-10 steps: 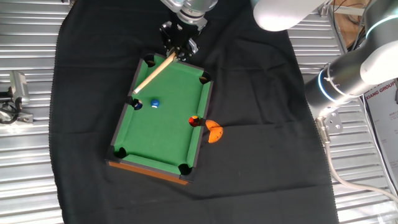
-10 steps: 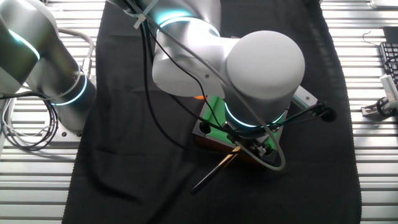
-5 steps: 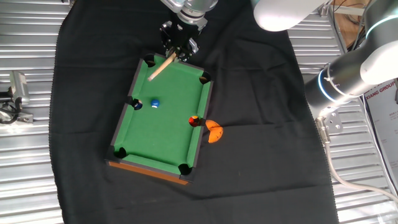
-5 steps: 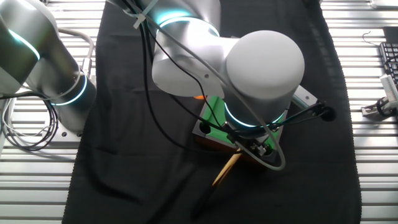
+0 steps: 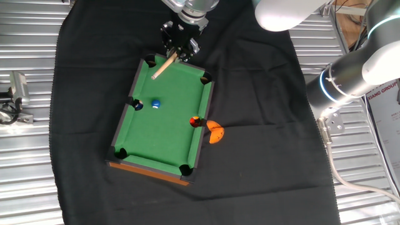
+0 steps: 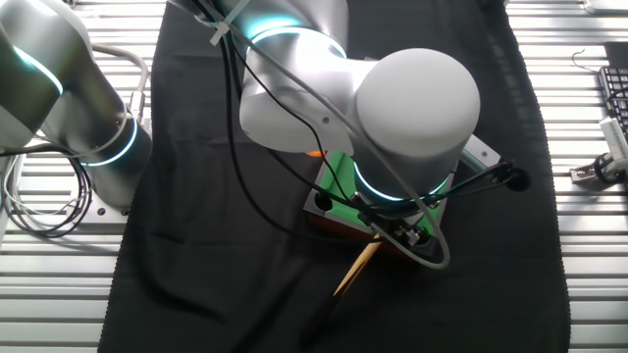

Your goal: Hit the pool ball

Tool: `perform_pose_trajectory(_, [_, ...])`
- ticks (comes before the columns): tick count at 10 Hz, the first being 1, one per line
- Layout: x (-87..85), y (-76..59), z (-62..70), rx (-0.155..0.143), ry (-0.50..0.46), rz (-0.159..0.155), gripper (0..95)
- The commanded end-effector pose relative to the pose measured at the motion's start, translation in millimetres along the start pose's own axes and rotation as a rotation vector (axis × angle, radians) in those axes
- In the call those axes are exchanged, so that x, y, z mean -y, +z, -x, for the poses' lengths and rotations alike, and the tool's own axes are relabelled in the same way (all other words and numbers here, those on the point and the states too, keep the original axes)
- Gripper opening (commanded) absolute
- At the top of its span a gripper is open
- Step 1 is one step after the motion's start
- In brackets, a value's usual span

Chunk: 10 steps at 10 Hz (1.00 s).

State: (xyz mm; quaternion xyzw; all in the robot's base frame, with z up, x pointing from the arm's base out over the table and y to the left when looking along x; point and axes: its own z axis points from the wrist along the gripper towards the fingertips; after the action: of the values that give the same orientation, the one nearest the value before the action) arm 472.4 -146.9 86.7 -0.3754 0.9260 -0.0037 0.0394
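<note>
My pincer (image 5: 179,47) sits over the far short rail of the toy pool table (image 5: 164,119), its fingers loosened around a wooden cue stick (image 5: 163,65). The cue slants down from the pincer over the green felt, and its tip ends just inside the far-left corner pocket region, well apart from the balls. In the other fixed view my arm (image 6: 392,108) hides most of the toy pool table (image 6: 340,167); only the butt end of the cue stick (image 6: 358,267) shows, projecting below the wrist over the black cloth (image 6: 196,275).

The pool ball (image 5: 155,103), light blue, rests on the felt near the left long rail, roughly midway along it. A darker navy ball (image 5: 138,105) lies just beside it, at the left side pocket. A red-and-black ball (image 5: 196,121) sits at the right side pocket. An orange piece (image 5: 215,132) lies on the black cloth (image 5: 81,94) just outside the right rail. The cloth covers a slatted metal tabletop (image 5: 28,144)
</note>
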Motion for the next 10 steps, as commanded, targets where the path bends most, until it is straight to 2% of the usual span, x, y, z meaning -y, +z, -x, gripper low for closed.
perform_pose_trajectory(1, [0.0, -0.2, 0.0, -0.032, -0.019, -0.021, 38.0])
perform_pose_trajectory(3, [0.1, -0.5, -0.3, -0.043, -0.034, -0.030, 38.0])
perform_pose_trajectory(4, [0.0, -2.3, -1.3, -0.043, -0.040, -0.027, 57.0])
perform_pose_trajectory(6, [-0.1, -12.2, -8.1, -0.066, -0.037, -0.014, 57.0])
perform_pose_trajectory(10, [-2.7, -36.5, -28.6, -0.062, -0.028, 0.013, 57.0])
